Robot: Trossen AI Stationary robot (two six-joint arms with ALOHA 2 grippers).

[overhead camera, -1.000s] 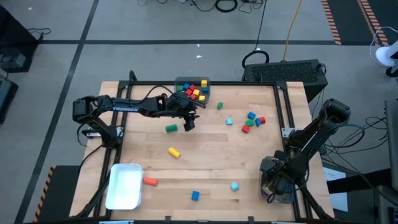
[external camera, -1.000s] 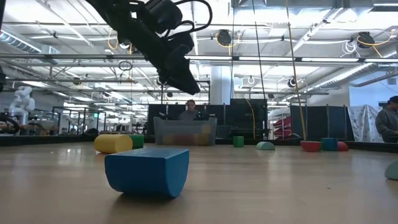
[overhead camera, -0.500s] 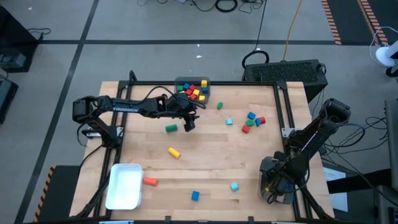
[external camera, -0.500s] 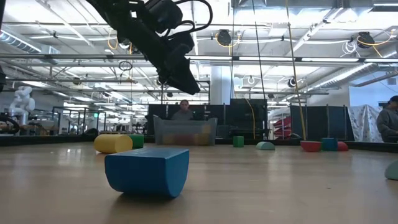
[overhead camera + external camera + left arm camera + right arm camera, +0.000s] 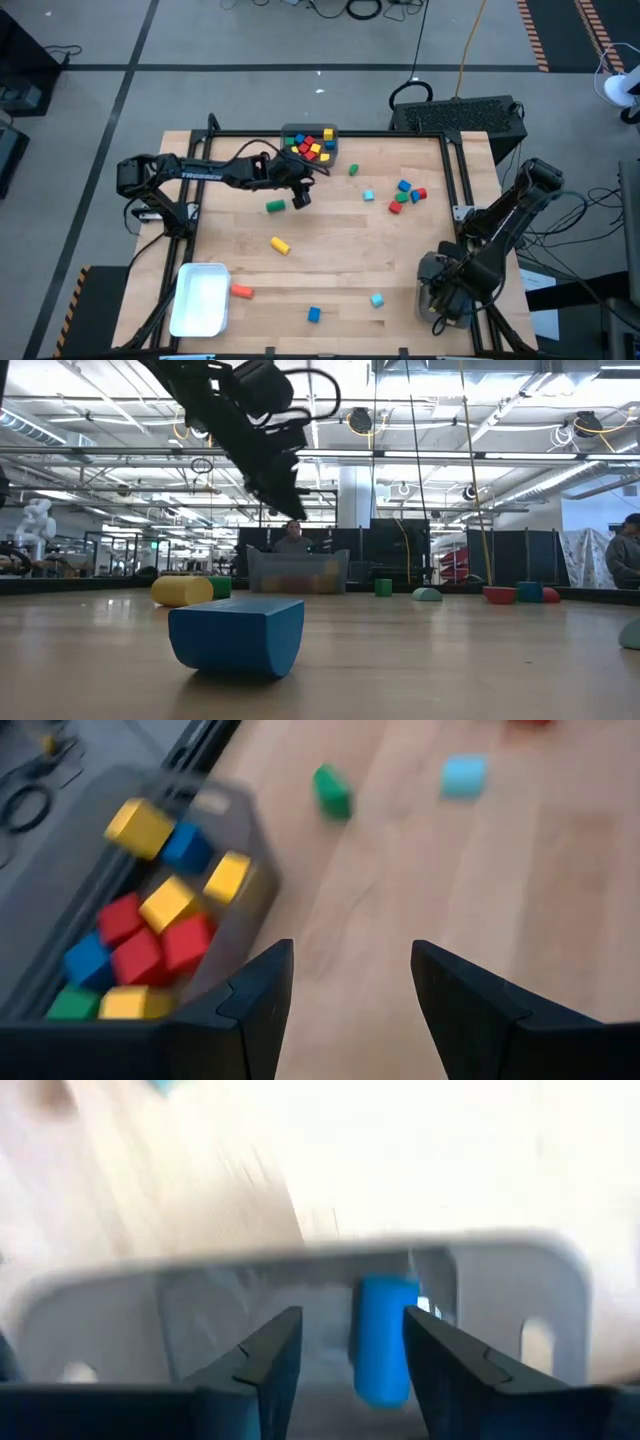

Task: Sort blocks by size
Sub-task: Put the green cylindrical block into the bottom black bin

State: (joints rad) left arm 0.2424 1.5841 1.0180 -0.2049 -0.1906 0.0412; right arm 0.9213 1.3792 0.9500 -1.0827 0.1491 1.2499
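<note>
My left gripper [image 5: 298, 195] hangs open and empty above the table, just near of the grey bin [image 5: 292, 131], which holds several red, yellow, blue and green blocks [image 5: 150, 935]. Its fingers frame bare wood in the left wrist view [image 5: 350, 1000]. Loose blocks lie on the table: green [image 5: 275, 206], yellow [image 5: 280, 245], orange [image 5: 241, 291], blue [image 5: 314, 314], cyan [image 5: 377, 299], and a cluster [image 5: 405, 193] at the right. My right gripper [image 5: 445, 300] is open over the clear bin [image 5: 120, 1295] at the near right. A blue bar [image 5: 385, 1340] shows in that bin between the fingers.
A white tray [image 5: 200, 298] stands at the near left. A green block [image 5: 353, 170] and a cyan block [image 5: 368, 195] lie right of the grey bin. In the low view a blue block [image 5: 237, 635] sits close in front. A dark frame rims the table.
My left gripper has drawn back a little toward the table's left and dipped slightly, still open. My right arm has risen a little over its bin.
</note>
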